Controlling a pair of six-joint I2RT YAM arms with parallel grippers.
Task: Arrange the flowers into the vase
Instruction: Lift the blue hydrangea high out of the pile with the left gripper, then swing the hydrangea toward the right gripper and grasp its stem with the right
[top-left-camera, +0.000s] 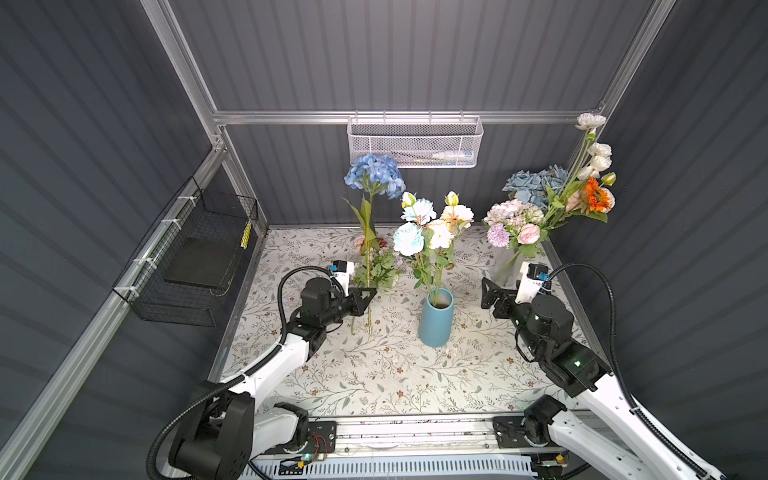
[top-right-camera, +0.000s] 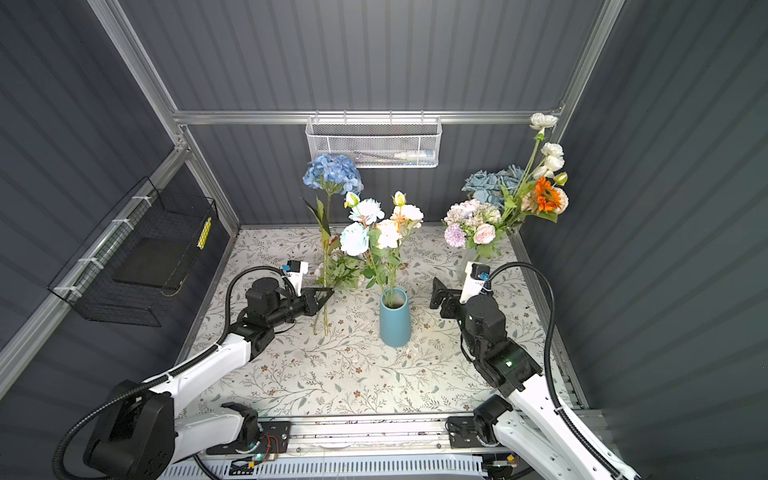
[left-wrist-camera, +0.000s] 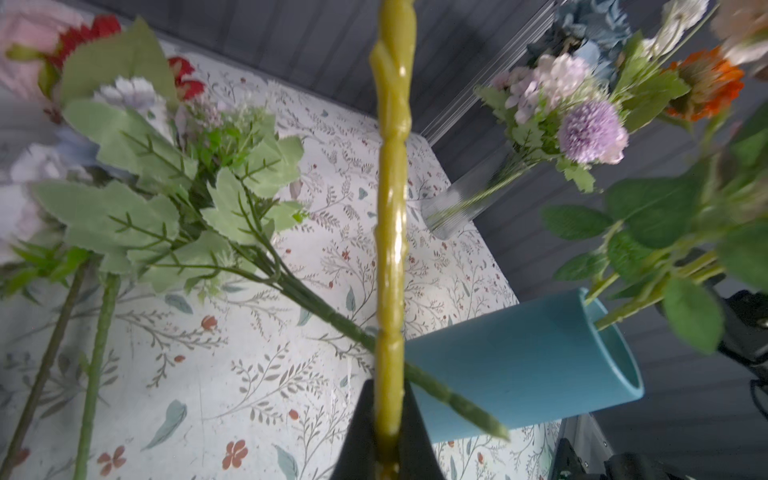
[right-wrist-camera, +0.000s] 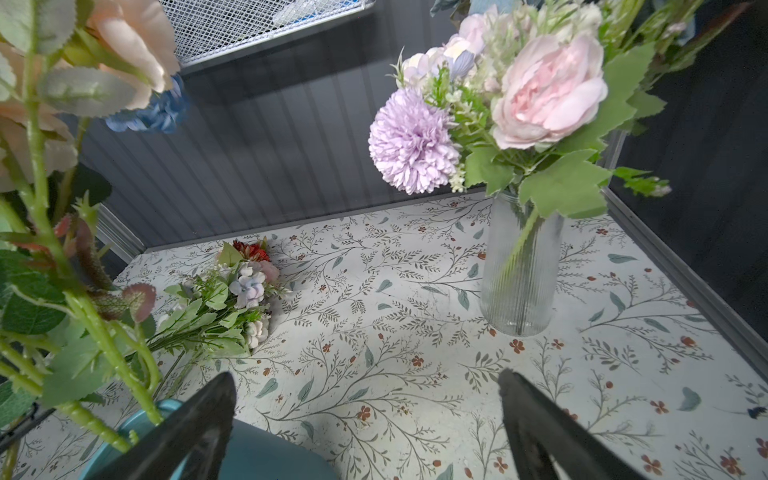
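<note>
The blue vase (top-left-camera: 435, 322) (top-right-camera: 395, 320) stands mid-table and holds white, pale blue and peach flowers (top-left-camera: 432, 228). Left of it my left gripper (top-left-camera: 369, 296) (left-wrist-camera: 388, 415) is shut on the yellow-green stem (left-wrist-camera: 392, 208) of a tall blue hydrangea spray (top-left-camera: 376, 172), held upright above the table. A mixed bunch (top-left-camera: 380, 266) (right-wrist-camera: 232, 299) with red, lilac and white blossoms lies on the table behind that gripper. My right gripper (top-left-camera: 498, 286) (right-wrist-camera: 365, 376) hangs open and empty just right of the vase.
A ribbed glass vase (top-left-camera: 505, 266) (right-wrist-camera: 519, 270) with pink and lilac blooms stands at the back right, with a taller blue, orange and white bouquet (top-left-camera: 582, 191) in the same vase. A white mesh basket (top-left-camera: 415, 141) hangs on the back wall, a black wire basket (top-left-camera: 195, 257) on the left wall.
</note>
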